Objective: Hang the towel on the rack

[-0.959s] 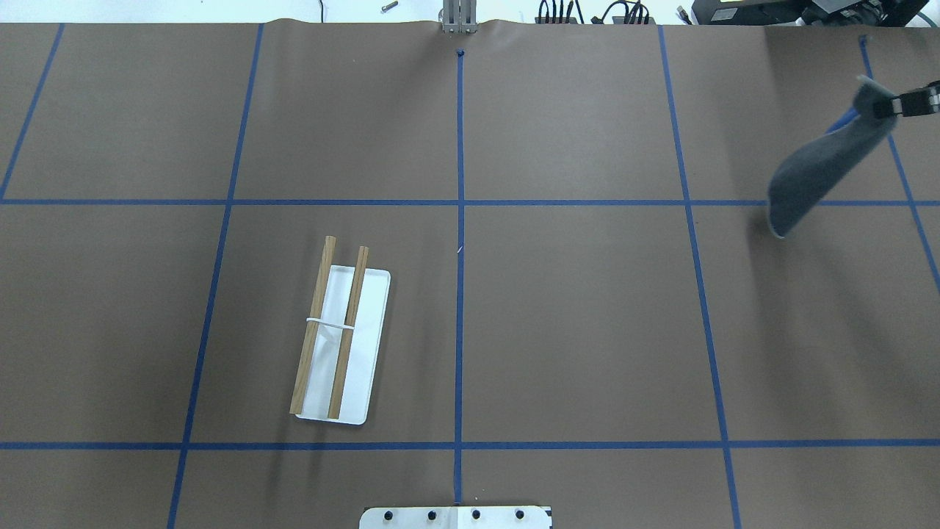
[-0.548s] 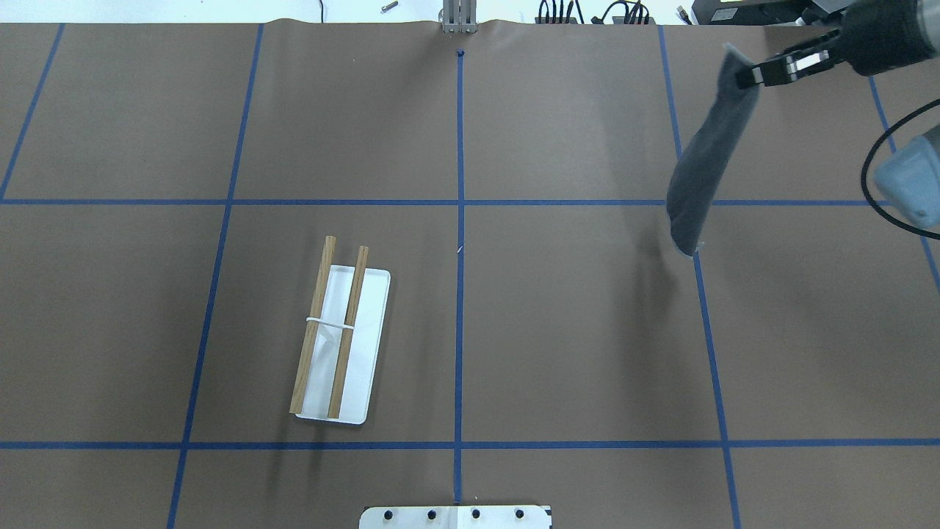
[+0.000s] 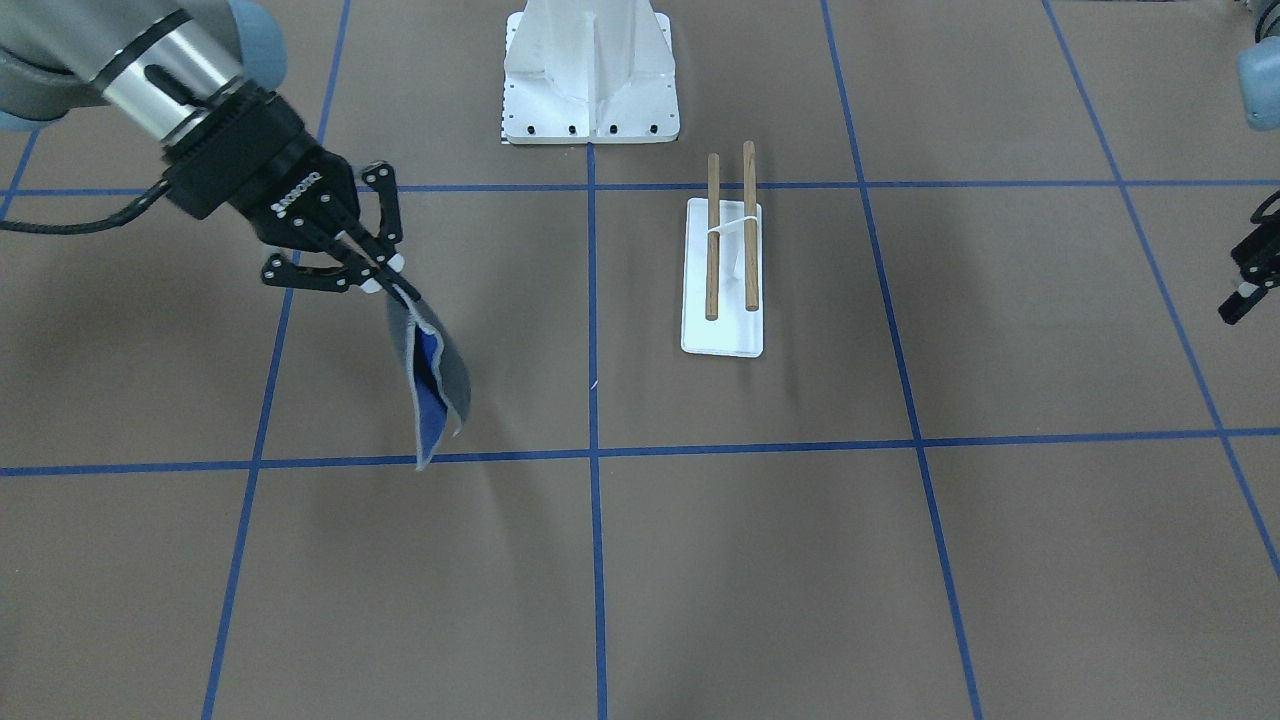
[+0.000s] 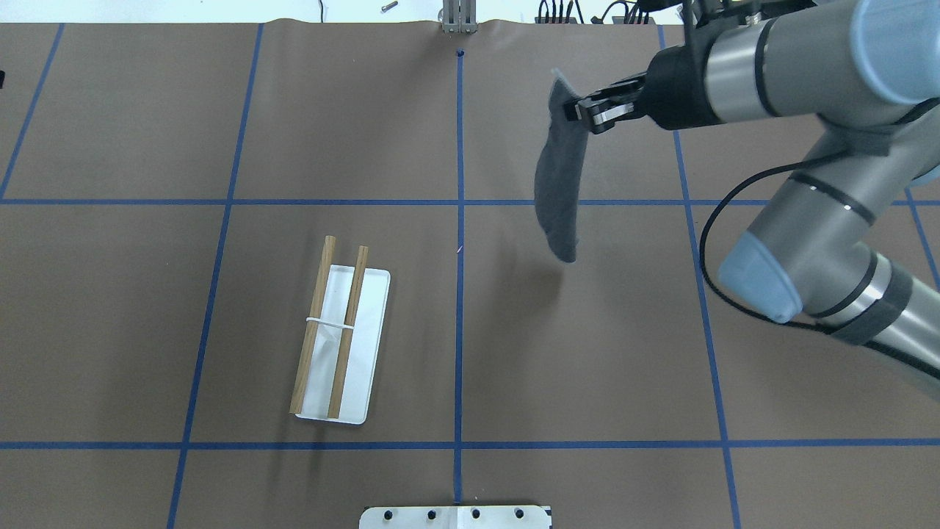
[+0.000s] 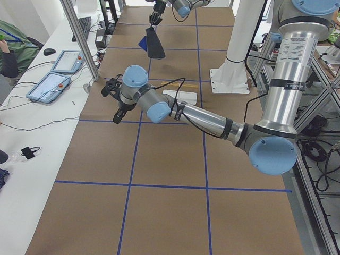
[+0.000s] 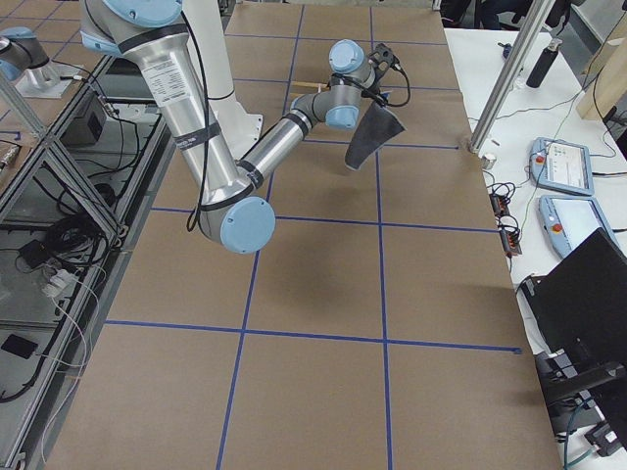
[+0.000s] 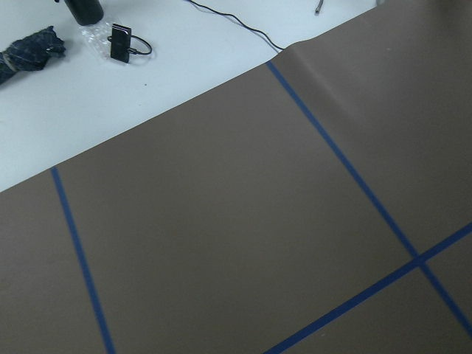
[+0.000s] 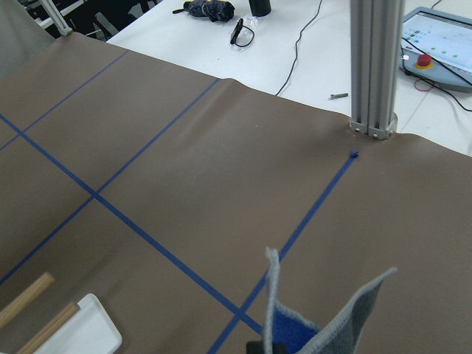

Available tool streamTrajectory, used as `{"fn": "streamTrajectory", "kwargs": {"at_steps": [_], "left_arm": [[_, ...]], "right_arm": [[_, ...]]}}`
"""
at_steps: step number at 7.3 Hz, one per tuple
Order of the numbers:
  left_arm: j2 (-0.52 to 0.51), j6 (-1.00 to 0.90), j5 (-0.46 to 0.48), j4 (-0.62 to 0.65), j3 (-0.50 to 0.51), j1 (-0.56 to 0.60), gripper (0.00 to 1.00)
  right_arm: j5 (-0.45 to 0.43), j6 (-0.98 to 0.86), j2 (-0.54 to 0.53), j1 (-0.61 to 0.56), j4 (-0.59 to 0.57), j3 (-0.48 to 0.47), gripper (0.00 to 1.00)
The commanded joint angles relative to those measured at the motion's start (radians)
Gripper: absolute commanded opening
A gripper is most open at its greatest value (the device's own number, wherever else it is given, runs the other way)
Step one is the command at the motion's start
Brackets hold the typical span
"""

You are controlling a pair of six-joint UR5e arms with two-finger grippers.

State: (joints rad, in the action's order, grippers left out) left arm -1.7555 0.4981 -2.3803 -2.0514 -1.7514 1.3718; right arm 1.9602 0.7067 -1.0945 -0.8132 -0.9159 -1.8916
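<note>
My right gripper (image 4: 580, 110) is shut on the top corner of the towel (image 4: 558, 191), which hangs free above the far right-middle of the table, dark grey face outward. The front view shows the gripper (image 3: 388, 285) and the towel's (image 3: 435, 390) blue inner face. The towel's top edge shows at the bottom of the right wrist view (image 8: 332, 324). The rack (image 4: 327, 330), two brown dowels over a white base plate (image 4: 371, 345), stands bare in the left-middle. My left gripper (image 3: 1240, 300) hovers at the table's left edge; its jaws stand wide open.
The white bolted pedestal (image 3: 590, 70) stands at the robot's side of the table. An aluminium post (image 4: 457, 18) rises at the far edge. A white bench with tablets (image 5: 53, 79) and cables runs beyond the far edge. Blue tape lines grid the brown table (image 4: 587, 353).
My right arm has carried the hanging towel leftward from the table's right edge to just right of the centre line. The rack has not moved.
</note>
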Motion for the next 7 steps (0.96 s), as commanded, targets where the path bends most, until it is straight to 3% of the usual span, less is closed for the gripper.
{"fn": "streamTrajectory", "kwargs": {"at_steps": [1,3,7], "left_arm": [[-0.118,0.609,-0.063,-0.010,-0.005,-0.089,0.99],[-0.246,0.884,-0.054,-0.001,0.013,-0.231,0.98],[-0.409,1.157,-0.048,-0.006,0.009,-0.404,0.97]], "right_arm": [[-0.227,0.005,0.088,0.176,-0.020,-0.007,0.00],[-0.300,0.002,0.175,0.224,-0.137,-0.009,0.00],[-0.441,-0.010,0.212,0.314,-0.146,0.020,0.00]]}}
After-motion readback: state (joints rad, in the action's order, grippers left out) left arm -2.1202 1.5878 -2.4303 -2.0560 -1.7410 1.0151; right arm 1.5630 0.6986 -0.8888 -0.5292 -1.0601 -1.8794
